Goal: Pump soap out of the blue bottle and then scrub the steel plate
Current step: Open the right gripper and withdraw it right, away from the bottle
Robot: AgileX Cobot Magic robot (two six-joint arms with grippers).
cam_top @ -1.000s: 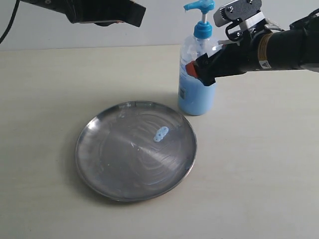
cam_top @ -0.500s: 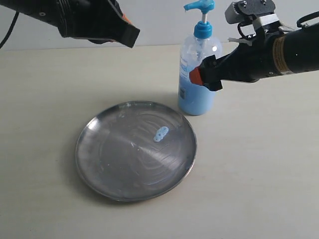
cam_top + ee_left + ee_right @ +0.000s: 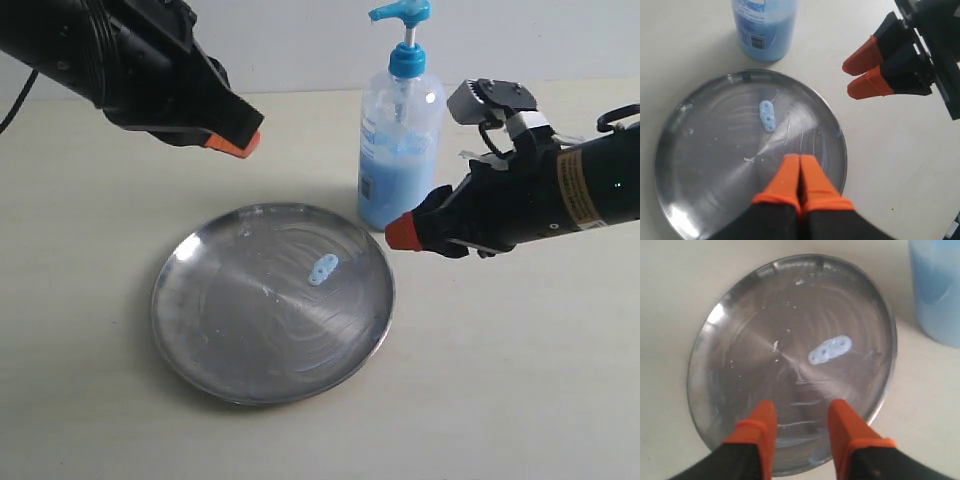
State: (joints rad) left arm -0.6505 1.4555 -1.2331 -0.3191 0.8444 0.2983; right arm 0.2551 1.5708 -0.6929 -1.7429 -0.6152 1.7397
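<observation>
The steel plate point(image 3: 225, 330) lies flat on the table with a small pale blue blob of soap point(image 3: 322, 268) right of its centre. The blue bottle point(image 3: 398, 150) stands upright just behind the plate's right rim, untouched. My left gripper point(image 3: 235, 140) hangs above the plate's far left side, its orange fingers pressed together with nothing between them. My right gripper point(image 3: 403, 232) hovers in front of the bottle by the plate's right rim, fingers apart and empty. The right wrist view has the soap point(image 3: 830, 349) ahead of my right gripper point(image 3: 802, 407). My left gripper point(image 3: 799, 157) is above the plate point(image 3: 705, 150).
The pale table top point(image 3: 520, 380) stretches all round the plate and bottle. A light wall point(image 3: 300, 60) runs behind the table's far edge. The two black arms reach in from the upper left and the right.
My right gripper has come away from the bottle, dropped forward beside the plate's right rim, and its fingers have narrowed. My left arm has lowered toward the plate.
</observation>
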